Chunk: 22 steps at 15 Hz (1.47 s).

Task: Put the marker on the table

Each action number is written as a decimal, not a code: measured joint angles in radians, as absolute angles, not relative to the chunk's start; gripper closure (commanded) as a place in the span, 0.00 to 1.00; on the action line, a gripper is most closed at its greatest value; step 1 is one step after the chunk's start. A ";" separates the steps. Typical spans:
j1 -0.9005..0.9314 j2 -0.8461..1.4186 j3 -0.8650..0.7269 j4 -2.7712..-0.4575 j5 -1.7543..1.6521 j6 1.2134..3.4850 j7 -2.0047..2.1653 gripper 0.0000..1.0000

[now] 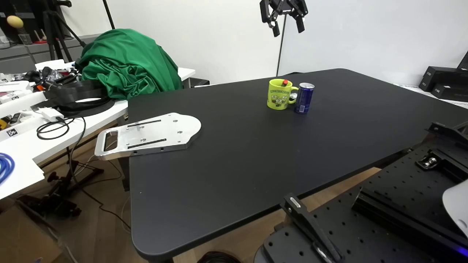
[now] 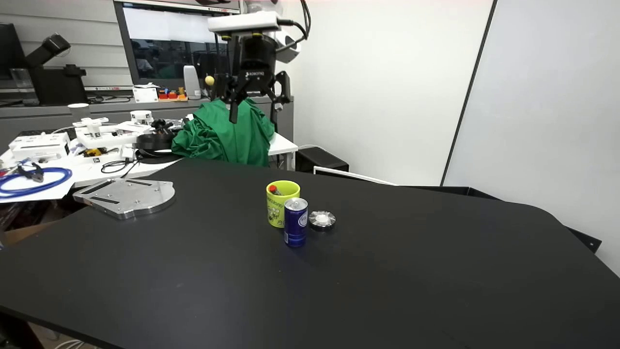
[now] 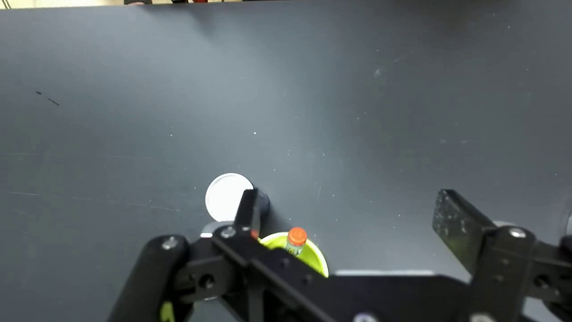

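Lower than the gripper (image 1: 288, 30), which is wide and holds nothing, the marker (image 3: 295, 241) sits in the yellow mug (image 1: 278, 96) and should be light, hard and slippery, so pinch its red top (image 3: 297, 235).

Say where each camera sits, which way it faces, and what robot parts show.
Exterior view: raised, facing the white wall across the black table; fingers at top.
Exterior view: raised, facing the green cloth; fingers and arm show.
Wrist view: on the arm, facing down on the table; parted fingers show.
Both exterior views share yellow mug, marker and blue can.
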<state>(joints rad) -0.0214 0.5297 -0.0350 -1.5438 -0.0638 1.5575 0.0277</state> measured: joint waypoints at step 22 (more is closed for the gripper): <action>-0.086 1.090 -0.046 -0.994 0.043 1.372 0.028 0.00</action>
<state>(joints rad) -0.0858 1.0899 -0.0463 -0.9943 0.0434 1.3718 0.0280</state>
